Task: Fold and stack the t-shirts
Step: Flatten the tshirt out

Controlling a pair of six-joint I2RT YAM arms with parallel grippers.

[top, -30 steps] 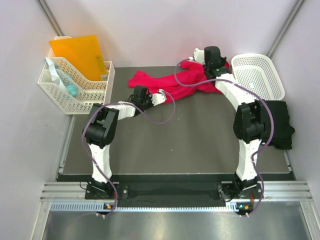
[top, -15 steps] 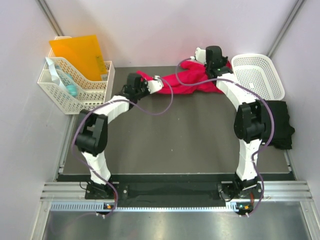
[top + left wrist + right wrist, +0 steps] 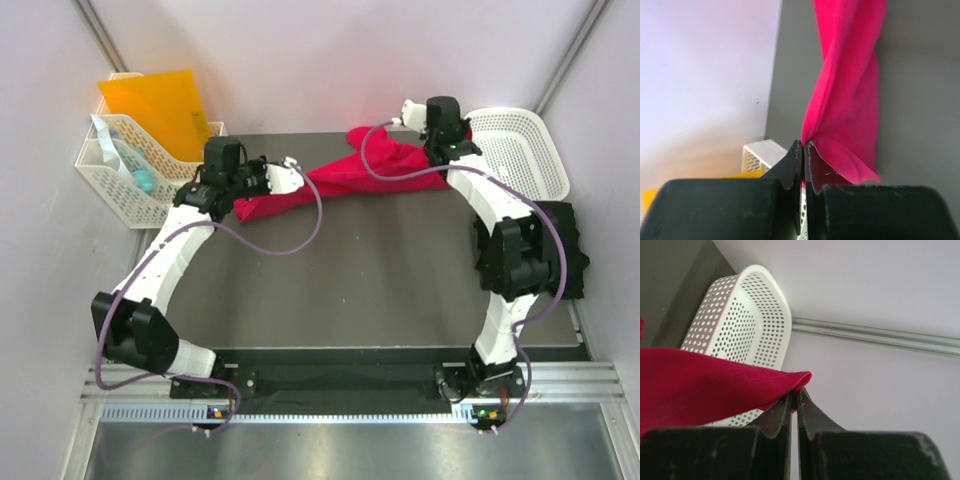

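My left gripper (image 3: 803, 151) pinches the left end of the red shirt (image 3: 350, 178). My right gripper (image 3: 794, 396) pinches its right end, near the white basket (image 3: 506, 113).

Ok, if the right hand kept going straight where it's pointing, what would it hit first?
Likely the pale wall, passing close beside the rim of the white basket. The right hand is shut on the red t-shirt; depth is unclear.

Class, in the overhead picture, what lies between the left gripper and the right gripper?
The pinkish-red t-shirt spans it, one end pinched in the left gripper, the other in the right gripper; the top view shows this.
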